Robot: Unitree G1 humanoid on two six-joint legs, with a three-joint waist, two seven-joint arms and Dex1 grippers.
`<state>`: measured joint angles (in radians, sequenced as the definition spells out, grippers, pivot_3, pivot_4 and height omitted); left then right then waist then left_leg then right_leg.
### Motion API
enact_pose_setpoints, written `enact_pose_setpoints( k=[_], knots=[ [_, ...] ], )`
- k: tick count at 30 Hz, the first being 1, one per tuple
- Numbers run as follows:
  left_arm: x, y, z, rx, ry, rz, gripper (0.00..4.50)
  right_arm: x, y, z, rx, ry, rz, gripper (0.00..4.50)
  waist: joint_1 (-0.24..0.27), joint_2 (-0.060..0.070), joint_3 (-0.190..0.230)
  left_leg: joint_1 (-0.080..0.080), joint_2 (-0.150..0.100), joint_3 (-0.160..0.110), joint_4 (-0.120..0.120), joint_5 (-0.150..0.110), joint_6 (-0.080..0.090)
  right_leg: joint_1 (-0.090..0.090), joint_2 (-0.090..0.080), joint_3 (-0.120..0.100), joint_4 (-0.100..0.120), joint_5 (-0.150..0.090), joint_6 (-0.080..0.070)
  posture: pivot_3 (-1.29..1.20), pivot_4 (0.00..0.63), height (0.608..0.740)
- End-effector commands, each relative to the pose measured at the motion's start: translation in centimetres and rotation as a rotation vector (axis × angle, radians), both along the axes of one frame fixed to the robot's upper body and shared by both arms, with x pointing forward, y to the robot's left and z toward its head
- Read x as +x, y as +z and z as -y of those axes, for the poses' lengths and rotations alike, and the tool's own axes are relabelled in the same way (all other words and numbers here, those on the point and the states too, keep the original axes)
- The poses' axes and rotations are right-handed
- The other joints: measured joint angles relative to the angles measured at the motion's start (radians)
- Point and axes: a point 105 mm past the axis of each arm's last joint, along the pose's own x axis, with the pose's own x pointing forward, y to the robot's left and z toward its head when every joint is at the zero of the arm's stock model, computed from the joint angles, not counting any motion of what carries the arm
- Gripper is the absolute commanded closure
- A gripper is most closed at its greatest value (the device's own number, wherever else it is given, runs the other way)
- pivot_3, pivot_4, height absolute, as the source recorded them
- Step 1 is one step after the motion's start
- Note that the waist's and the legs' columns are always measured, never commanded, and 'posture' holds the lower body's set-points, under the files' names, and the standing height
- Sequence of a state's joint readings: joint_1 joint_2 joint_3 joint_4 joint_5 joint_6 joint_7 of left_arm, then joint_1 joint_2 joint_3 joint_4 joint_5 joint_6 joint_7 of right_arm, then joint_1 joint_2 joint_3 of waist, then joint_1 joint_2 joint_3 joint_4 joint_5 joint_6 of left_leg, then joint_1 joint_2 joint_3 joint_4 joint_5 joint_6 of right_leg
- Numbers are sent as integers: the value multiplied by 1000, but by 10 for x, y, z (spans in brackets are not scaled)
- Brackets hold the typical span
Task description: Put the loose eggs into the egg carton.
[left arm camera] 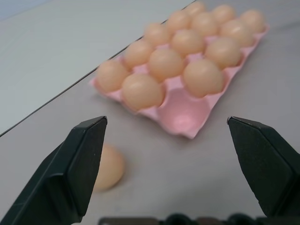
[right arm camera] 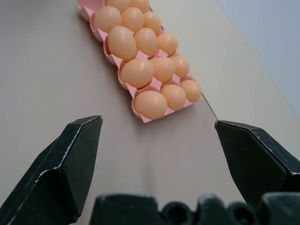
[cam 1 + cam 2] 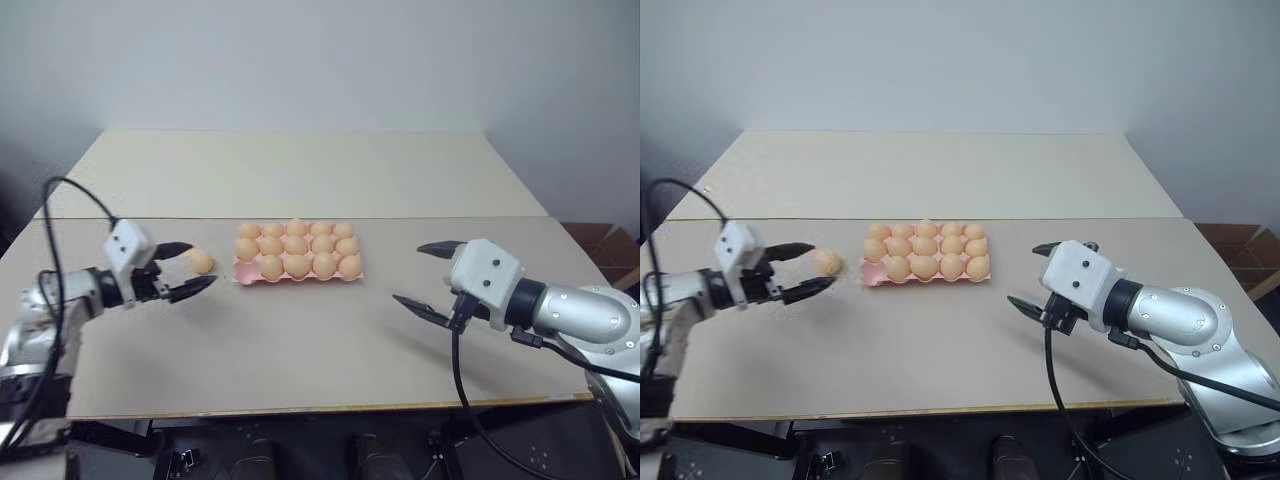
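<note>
One loose egg [image 3: 200,262], light orange-tan, lies on the table just left of the egg carton [image 3: 246,274]. The carton is a pink tray with several eggs in its cups. The cup at its near left corner [image 1: 180,111] is bare. My left gripper [image 3: 192,268] hovers open at the loose egg, which sits just past the fingertips and close to one finger [image 1: 79,159], partly hidden behind it and not held. My right gripper [image 3: 412,273] stands open and holds nothing, off to the carton's right and pointing toward it [image 2: 140,75].
The carton sits near the seam between two beige tabletops [image 3: 300,175]. A brown cardboard box [image 3: 605,245] shows past the table's right edge. A black cable [image 3: 460,380] hangs from my right wrist over the front edge.
</note>
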<state>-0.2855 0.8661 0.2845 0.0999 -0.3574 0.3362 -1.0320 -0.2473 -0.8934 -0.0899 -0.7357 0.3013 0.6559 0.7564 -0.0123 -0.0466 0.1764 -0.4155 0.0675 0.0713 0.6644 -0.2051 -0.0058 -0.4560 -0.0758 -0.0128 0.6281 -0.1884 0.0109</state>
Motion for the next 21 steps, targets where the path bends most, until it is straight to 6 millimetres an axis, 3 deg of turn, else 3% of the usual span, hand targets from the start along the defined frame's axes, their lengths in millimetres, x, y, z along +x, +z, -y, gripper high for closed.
enact_pose_setpoints(
  k=[1,4,10,16,21],
  knots=[
    [-17,18,-13,14,89,15,27,-9,6,-6,-8,78,11,0,1,0,0,0,0,0,0,0,0,0,0,0,0,0,0,0,150,740],
    [-29,18,-24,-7,186,-12,27,-10,3,-7,-3,102,-21,0,1,0,0,0,0,0,0,0,0,0,0,0,0,-1,-2,0,150,740],
    [-26,17,-35,-23,319,-20,27,-12,-1,-13,-8,157,-44,0,12,0,0,1,0,0,0,0,0,0,0,-1,1,-3,-5,0,150,740],
    [-27,16,-28,-44,304,-25,27,-11,-3,-13,-28,154,-40,0,13,0,0,0,0,1,0,0,0,0,0,-1,0,-3,-5,0,150,740],
    [-6,10,-20,-136,337,23,27,-10,-4,-11,-43,139,-31,0,20,0,0,1,0,1,0,0,0,0,0,-1,1,-3,-5,0,150,740]
  ],
)
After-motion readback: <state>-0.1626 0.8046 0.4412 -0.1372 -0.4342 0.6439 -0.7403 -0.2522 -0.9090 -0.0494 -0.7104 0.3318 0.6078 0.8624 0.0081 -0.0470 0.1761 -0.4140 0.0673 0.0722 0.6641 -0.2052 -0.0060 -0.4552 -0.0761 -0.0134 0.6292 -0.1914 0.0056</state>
